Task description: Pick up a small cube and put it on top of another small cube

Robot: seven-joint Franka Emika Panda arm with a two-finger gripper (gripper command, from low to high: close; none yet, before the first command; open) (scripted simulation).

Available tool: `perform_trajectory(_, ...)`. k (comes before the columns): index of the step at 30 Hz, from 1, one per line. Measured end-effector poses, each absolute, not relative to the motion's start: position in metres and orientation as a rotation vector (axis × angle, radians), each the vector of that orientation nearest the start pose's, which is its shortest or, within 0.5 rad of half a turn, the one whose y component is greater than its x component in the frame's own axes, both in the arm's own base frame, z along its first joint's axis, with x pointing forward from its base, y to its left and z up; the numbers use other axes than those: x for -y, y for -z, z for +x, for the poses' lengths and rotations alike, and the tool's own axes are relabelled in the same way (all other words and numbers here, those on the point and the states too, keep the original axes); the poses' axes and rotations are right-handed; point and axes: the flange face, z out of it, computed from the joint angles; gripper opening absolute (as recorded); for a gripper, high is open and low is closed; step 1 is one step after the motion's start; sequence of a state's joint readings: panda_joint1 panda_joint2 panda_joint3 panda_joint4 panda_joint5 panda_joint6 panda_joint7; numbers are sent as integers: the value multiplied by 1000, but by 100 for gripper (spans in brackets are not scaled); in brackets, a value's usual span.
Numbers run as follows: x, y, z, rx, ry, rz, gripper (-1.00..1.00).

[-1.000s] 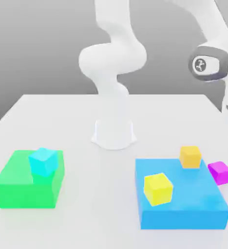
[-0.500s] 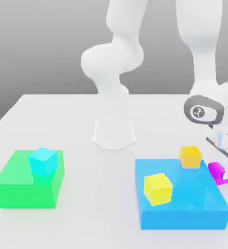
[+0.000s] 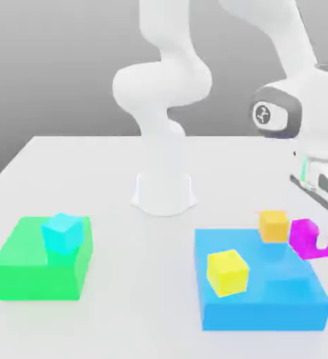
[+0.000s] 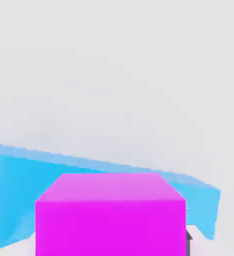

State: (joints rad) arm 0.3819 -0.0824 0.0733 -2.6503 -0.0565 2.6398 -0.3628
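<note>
You are looking at a simulated test scene, not a real room. A plain white desk (image 3: 90, 168) stands before a blank grey backdrop, with no walls, furniture or clutter. A smooth white robot arm (image 3: 163, 105) rises from a round base on the desk. Everything on the surface is a flat-coloured toy shape: a green block (image 3: 26, 270), a blue block (image 3: 265, 298), and small cubes with glossy, textureless faces.

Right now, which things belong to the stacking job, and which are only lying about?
Belonging to the job:
- magenta cube, held in the shut end effector
- orange cube or yellow cube, likely a base

Lying about:
- blue block
- green block
- cyan cube
</note>
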Motion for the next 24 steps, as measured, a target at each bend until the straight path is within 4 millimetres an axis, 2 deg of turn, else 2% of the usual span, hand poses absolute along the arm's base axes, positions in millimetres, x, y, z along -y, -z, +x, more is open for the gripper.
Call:
perform_trajectory(4,-95,-303,404,1192,93,-2963,-100)
perform_trajectory(8,5,-323,399,1004,59,-3036,-100)
perform_trajectory(11,81,-334,377,846,30,-3073,-100)
perform_trajectory(15,176,-342,323,623,0,-3091,-100)
perform_trajectory(17,192,-330,311,581,-2,-3087,-100)
perform_trajectory(21,197,-288,307,567,-2,-3086,-100)
perform_trajectory(22,197,-281,306,566,-2,-3088,100)
perform_trajectory(24,197,-281,306,566,-2,-3087,100)
